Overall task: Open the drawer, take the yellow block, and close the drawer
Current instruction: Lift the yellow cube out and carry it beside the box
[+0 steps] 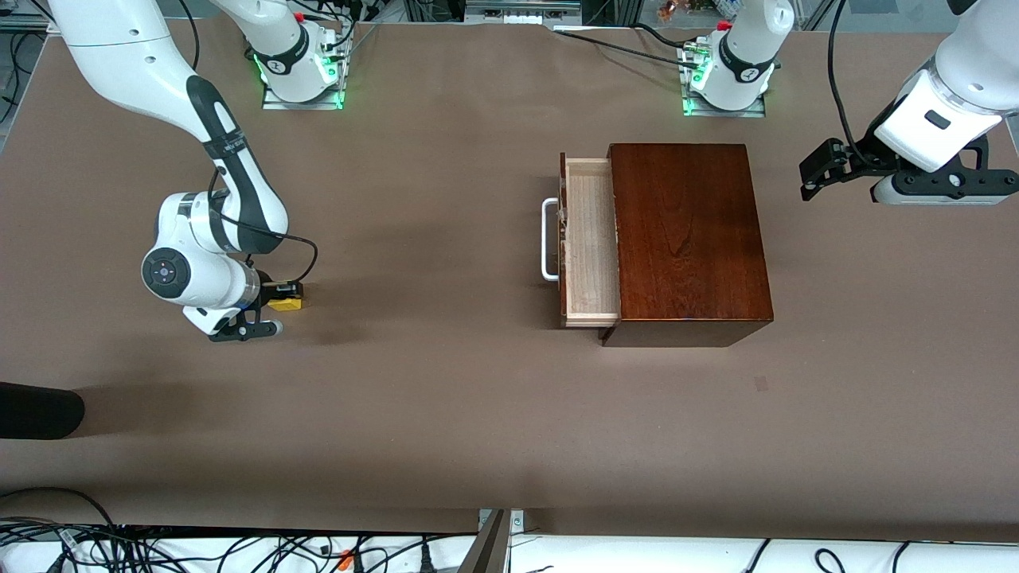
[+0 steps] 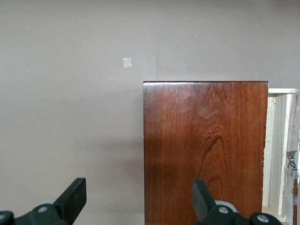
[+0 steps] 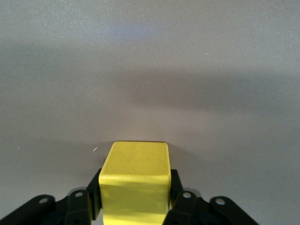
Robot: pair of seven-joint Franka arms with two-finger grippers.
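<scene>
The dark mahogany box (image 1: 689,239) stands toward the left arm's end of the table. Its drawer (image 1: 591,243) is pulled out toward the right arm's end. The pale tray shows nothing inside, and the white handle (image 1: 548,239) is on its front. My right gripper (image 1: 280,305) is opening around the yellow block (image 1: 285,303), low over bare table near the right arm's end. The block fills the space between the fingers in the right wrist view (image 3: 136,180). My left gripper (image 1: 907,181) is open and empty, up in the air beside the box. The box also shows in the left wrist view (image 2: 206,150).
A small pale tape mark (image 1: 762,383) lies on the table nearer the front camera than the box. A dark rounded object (image 1: 36,410) pokes in at the table's edge by the right arm's end. Cables run along the near edge.
</scene>
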